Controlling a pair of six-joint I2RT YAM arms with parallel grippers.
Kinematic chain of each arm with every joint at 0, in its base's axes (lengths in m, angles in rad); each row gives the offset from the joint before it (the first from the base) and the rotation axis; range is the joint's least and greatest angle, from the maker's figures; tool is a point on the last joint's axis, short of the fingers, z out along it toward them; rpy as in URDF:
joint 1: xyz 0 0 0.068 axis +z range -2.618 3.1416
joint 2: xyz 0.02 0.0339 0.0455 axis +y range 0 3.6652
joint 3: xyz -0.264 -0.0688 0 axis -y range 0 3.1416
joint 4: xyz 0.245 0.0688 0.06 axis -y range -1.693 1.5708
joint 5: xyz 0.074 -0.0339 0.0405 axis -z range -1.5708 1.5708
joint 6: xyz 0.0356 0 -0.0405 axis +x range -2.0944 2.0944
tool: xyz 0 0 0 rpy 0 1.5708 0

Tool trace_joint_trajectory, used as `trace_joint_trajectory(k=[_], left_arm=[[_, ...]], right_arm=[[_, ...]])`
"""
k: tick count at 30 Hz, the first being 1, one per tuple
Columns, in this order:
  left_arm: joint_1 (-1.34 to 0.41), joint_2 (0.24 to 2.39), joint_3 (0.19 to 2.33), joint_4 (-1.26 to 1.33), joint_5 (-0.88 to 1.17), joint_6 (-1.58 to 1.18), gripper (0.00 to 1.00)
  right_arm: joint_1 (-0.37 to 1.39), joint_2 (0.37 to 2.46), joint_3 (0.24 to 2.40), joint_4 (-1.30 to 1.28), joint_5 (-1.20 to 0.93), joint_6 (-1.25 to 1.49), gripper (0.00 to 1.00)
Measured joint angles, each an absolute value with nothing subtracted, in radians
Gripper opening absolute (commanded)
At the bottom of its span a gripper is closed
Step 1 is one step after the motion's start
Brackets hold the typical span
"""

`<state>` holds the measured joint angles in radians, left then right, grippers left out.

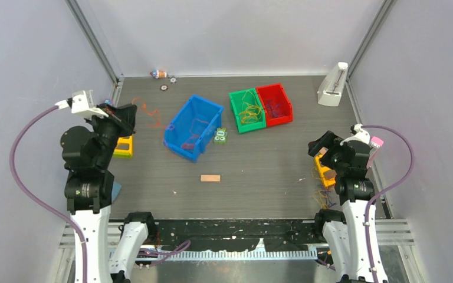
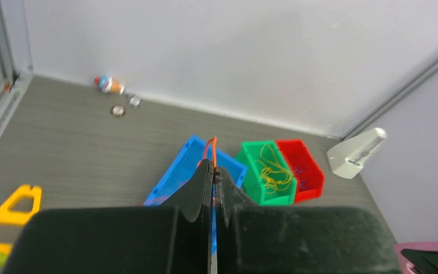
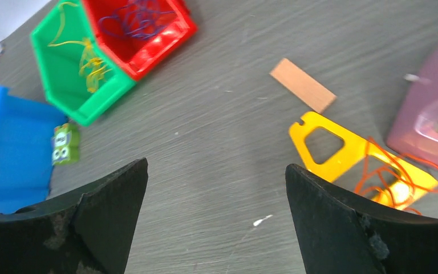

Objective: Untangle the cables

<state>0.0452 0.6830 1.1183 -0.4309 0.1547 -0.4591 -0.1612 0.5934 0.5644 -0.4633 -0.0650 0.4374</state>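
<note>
Already sorted: yellow cables [image 3: 88, 63] lie in the green bin [image 3: 100, 100], purple cables [image 3: 137, 17] in the red bin [image 3: 165, 48].
Left end effector [image 2: 214, 171]: clenched on an orange strand [image 2: 213, 145], raised near the blue bin [image 2: 171, 180].
Right end effector [image 3: 217, 171]: released, empty, above the counter [image 3: 222, 114].
Left to do: orange loops [image 3: 396, 177] lie across the yellow frame [image 3: 319, 142], unsorted; probably a late stage.
</note>
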Motion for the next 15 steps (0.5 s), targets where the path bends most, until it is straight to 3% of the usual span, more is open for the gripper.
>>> trace_joint_trajectory(k=[15], left_arm=[[0.045,0.943,1.549,-0.359,0.390,-0.549,0.00]], right_arm=[[-0.161,0.607,0.557,-0.371,-0.280,0.377,0.95]])
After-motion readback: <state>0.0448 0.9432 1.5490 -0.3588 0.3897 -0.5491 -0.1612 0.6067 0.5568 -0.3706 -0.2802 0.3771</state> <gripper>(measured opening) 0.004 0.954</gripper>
